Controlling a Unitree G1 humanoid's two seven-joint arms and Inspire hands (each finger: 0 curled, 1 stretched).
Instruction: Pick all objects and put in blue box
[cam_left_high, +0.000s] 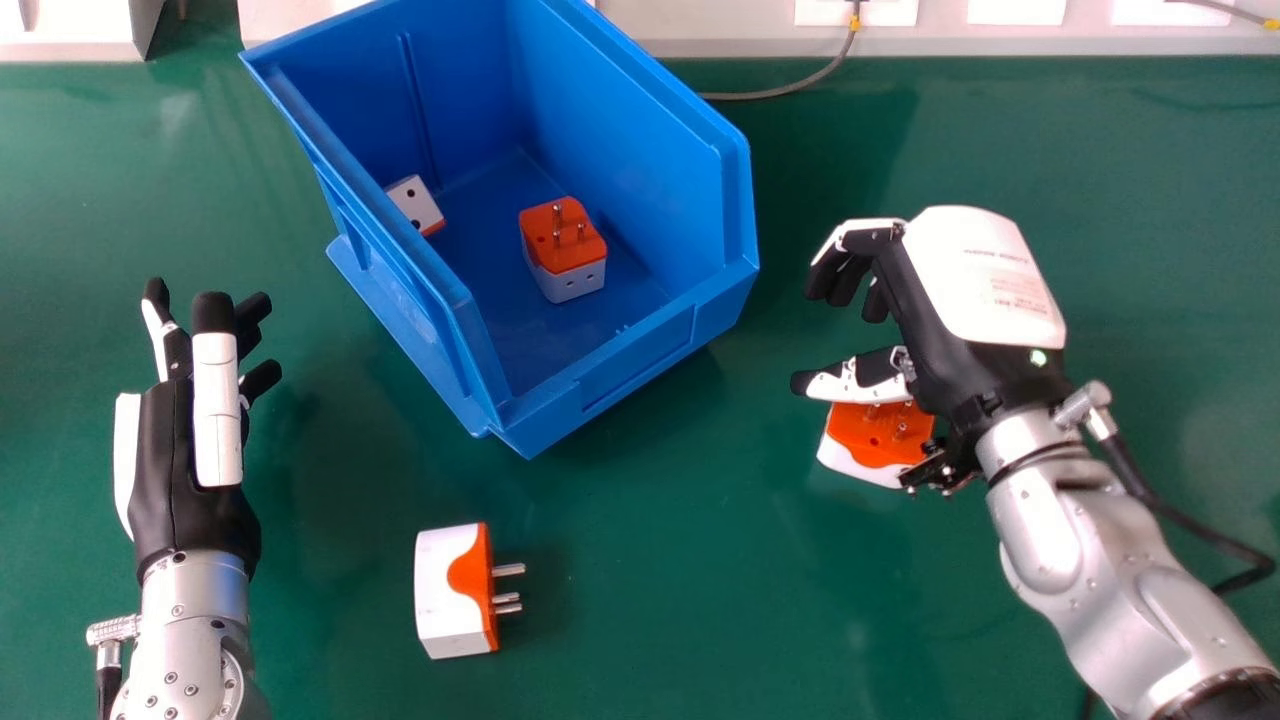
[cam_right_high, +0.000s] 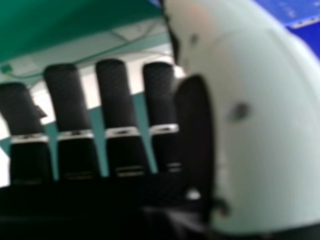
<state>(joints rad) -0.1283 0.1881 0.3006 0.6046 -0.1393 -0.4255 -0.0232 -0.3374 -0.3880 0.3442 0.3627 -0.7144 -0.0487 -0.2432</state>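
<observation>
On a green tabletop, a blocky orange-and-white plastic plug adapter sits partly hidden by the robot's black-and-white right hand, fingers and thumb apart, gripping nothing; contact is unclear. Picking appears in hand; next, the fingers should close around it before a carry to the blue plastic box.

One table, green top. Directly on it: one blue box, set at an angle; one white-and-orange plug adapter, on its side, pins pointing right; one orange-and-white adapter, pins up, partly hidden, right of the box; one grey cable at the far edge.
</observation>
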